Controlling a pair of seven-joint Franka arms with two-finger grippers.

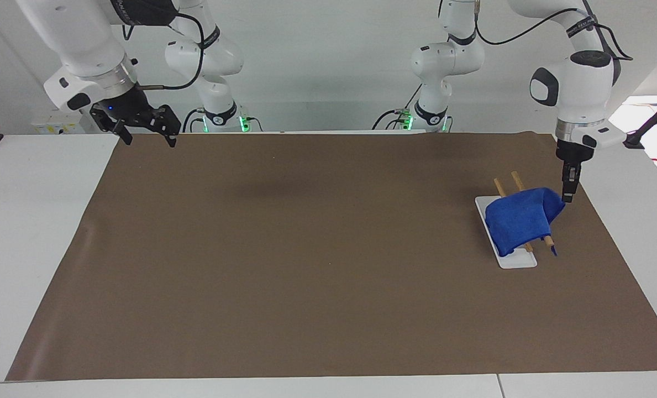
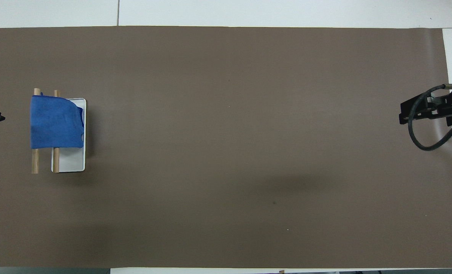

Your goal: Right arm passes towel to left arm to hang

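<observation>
A brown mat (image 1: 306, 249) covers the tabletop. The towel (image 1: 519, 221) hangs draped over the rack's wooden rails (image 1: 527, 243). The left hand (image 1: 567, 194) hovers beside it, holding nothing, gap unclear. The right hand (image 1: 143, 128) waits, spread wide.

Open mat (image 1: 317, 249); towel-draped rack (image 1: 513, 257) obstacle.

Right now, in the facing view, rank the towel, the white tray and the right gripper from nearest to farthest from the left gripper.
1. towel, draped on the wooden bars just under the left gripper.
2. white tray, under the bars.
3. right gripper, over the mat's other end.
</observation>
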